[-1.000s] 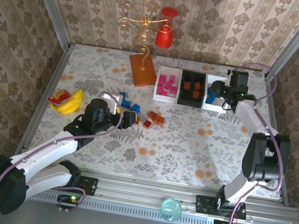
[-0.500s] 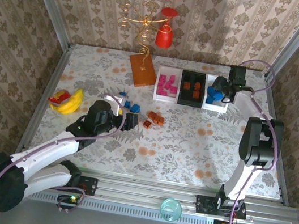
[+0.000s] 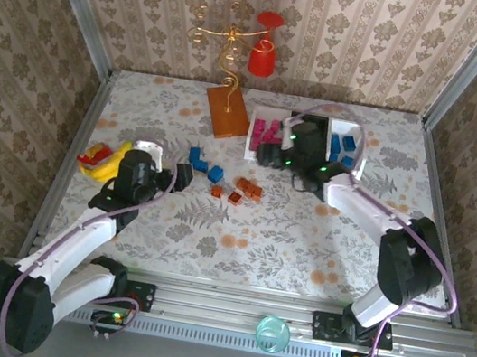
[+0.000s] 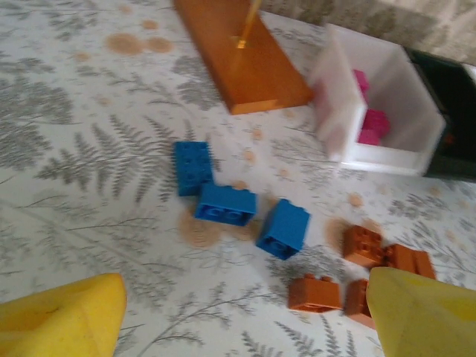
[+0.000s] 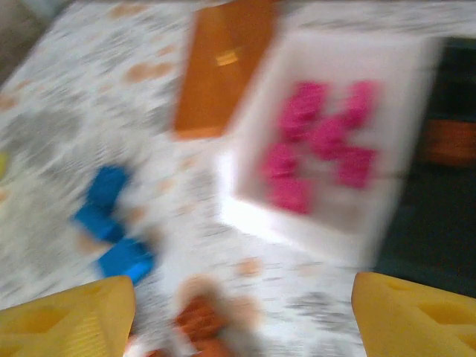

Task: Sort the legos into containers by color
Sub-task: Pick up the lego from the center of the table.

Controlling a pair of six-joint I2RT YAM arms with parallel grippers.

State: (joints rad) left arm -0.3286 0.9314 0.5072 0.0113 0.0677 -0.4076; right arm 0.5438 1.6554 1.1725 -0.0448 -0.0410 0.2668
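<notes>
The unsorted part of the job lies nearest you on the table (image 3: 302, 235). There are three blue legos (image 4: 225, 204) in a loose cluster and, just to their right, a small group of orange-brown legos (image 4: 364, 245), at least four. You have no loose pink block that I can make out.

Farther back, the three containers stand in a row. The left white bin (image 4: 331, 97) holds the pink legos (image 5: 327, 141). The black bin (image 4: 454, 126) in the middle shows at least one orange-brown piece. The right white bin (image 3: 353, 164) holds several blue ones. I judge pink finished and the task well past halfway, with the blue cluster and the orange-brown group left to carry back.

Your left arm reaches from its near-left base out over the table. The left gripper (image 3: 182, 176) hovers well above the table, just left of the blue legos, with its yellow fingers (image 4: 59, 323) spread wide and nothing between them. The blue cluster lies straight ahead of it.

Your right arm doubles back from its base and stretches leftward across the containers, covering much of the black bin. The right gripper (image 3: 264, 153) hangs by the front of the pink bin. Its wrist view is blurred, but the jaws are plainly parted and empty.
</notes>
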